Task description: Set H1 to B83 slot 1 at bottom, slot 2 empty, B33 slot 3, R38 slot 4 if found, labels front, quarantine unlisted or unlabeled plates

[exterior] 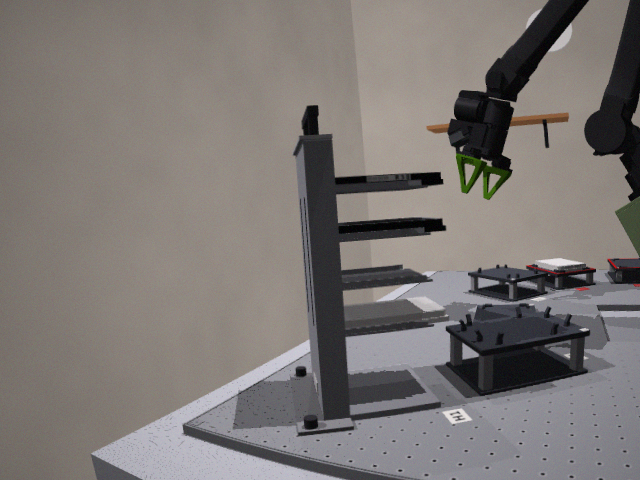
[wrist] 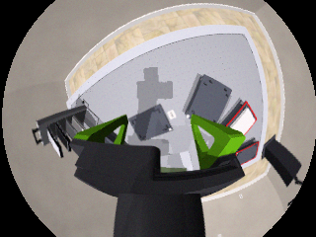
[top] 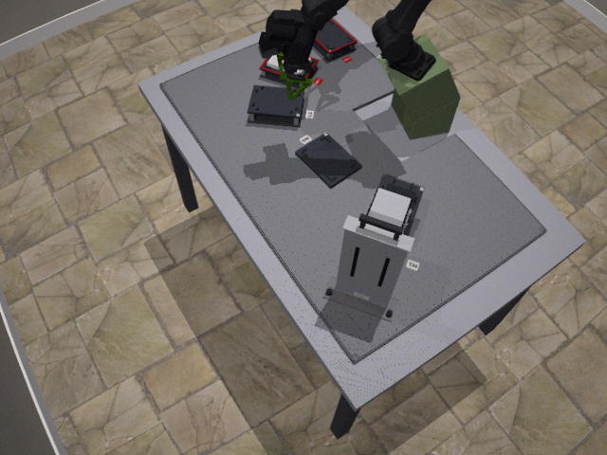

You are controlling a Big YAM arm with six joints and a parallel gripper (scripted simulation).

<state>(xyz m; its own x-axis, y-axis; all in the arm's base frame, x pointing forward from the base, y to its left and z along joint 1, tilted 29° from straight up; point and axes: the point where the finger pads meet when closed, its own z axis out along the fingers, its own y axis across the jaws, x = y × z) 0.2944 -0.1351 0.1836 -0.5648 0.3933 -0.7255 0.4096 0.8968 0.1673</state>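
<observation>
Fingers of our green two-fingered gripper (exterior: 481,181) stand spread to their widest with nothing between them, and it hangs in the air in front of the tall grey plate hotel tower (exterior: 317,268), level with its top shelf and apart from it. In the exterior view we see four shelves on the tower: a white plate (exterior: 387,179) lies on the top shelf, a dark plate (exterior: 390,225) on the one below, the third shelf down looks bare, and a pale grey plate (exterior: 395,310) lies on the bottom shelf. Near the tower's foot stands a black raised nest with upright locator pins (exterior: 516,335), with nothing on it. Farther back, a white plate (exterior: 559,264) sits on a red-edged nest (exterior: 560,271), beside a second red-edged nest (exterior: 624,268) and a black raised nest (exterior: 506,276). We cannot read any plate labels from these views.
</observation>
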